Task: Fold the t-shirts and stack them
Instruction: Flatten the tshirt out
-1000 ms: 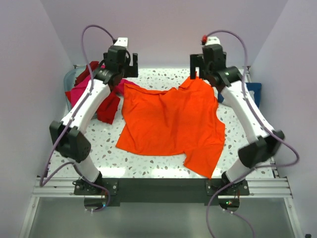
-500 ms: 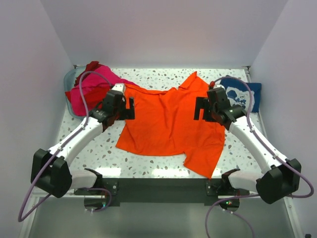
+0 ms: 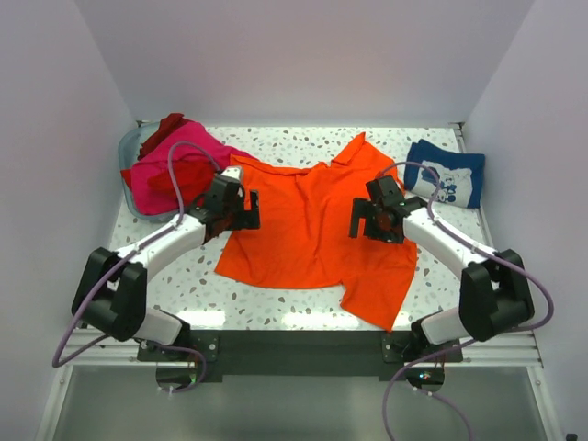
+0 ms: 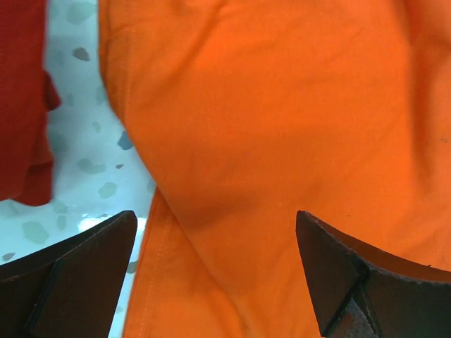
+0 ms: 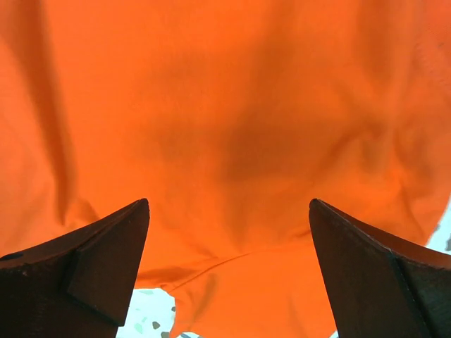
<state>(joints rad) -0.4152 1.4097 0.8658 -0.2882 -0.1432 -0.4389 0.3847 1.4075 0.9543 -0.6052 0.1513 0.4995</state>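
jaws wide abv orange tee (image 3: pixel 312 225), nr pile (image 3: pixel 170 170)

A white, grey-speckled terrazzo desk (image 3: pixel 303 142) is enclosed by pale lilac walls (image 3: pixel 303 55). A grey-blue plastic tub (image 3: pixel 123 147) is seen at ten o'clock, an aluminium rail (image 3: pixel 110 354) at six.

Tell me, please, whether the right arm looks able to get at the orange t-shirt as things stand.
Probably yes: the right gripper hangs just above the orange t-shirt, jaws open, with nothing between them.
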